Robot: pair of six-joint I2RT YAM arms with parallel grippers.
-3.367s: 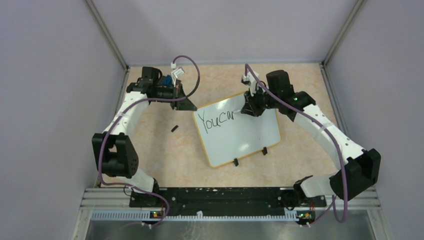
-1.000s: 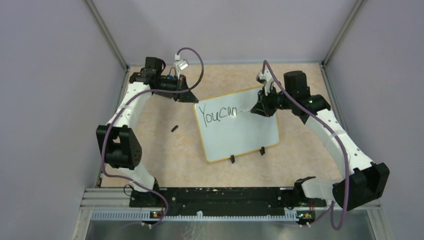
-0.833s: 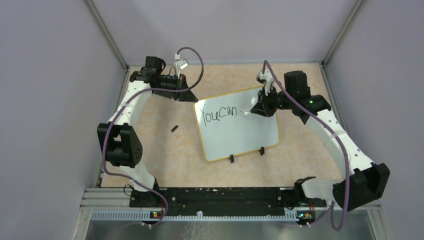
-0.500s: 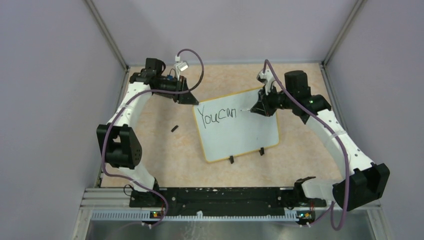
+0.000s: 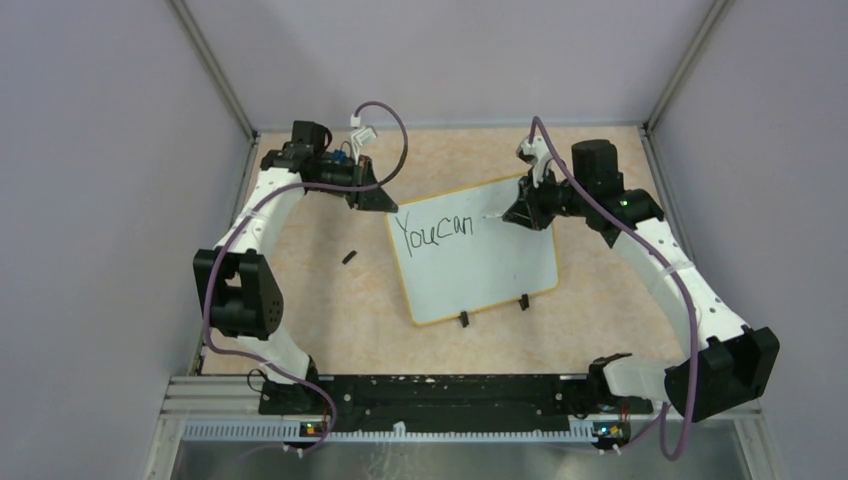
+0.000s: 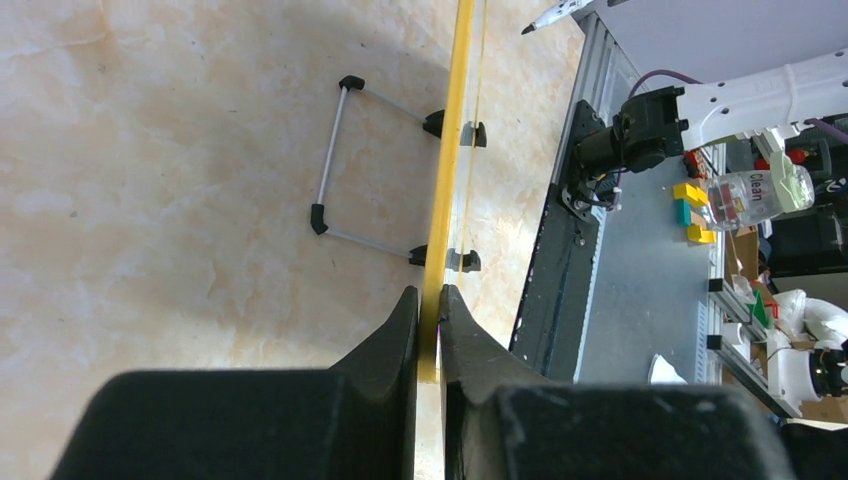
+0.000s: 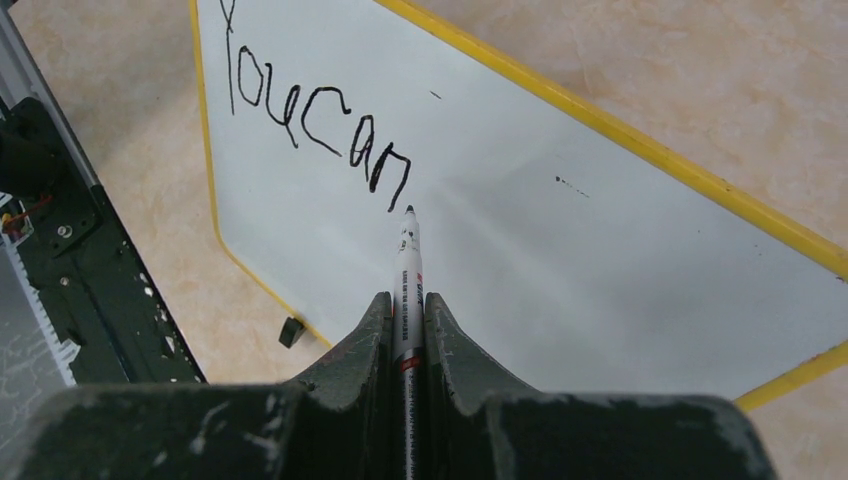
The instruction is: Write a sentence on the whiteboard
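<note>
The whiteboard, white with a yellow rim, stands tilted on the table. Black lettering on it reads "Youcan"; that is all of the sentence that shows. My left gripper is at the board's upper left corner. In the left wrist view this gripper is shut on the yellow rim. My right gripper is shut on a white marker. The marker's black tip sits just right of the last letter, at or close over the white surface.
A small black cap lies on the table left of the board. Two black clip feet stick out at the board's near edge, and a wire stand props it from behind. The arms' base rail runs along the near edge.
The lettering has gained its "n" since the oldest frame. In the last second my left gripper stayed on the board's corner, and the marker tip edged right of "can".
</note>
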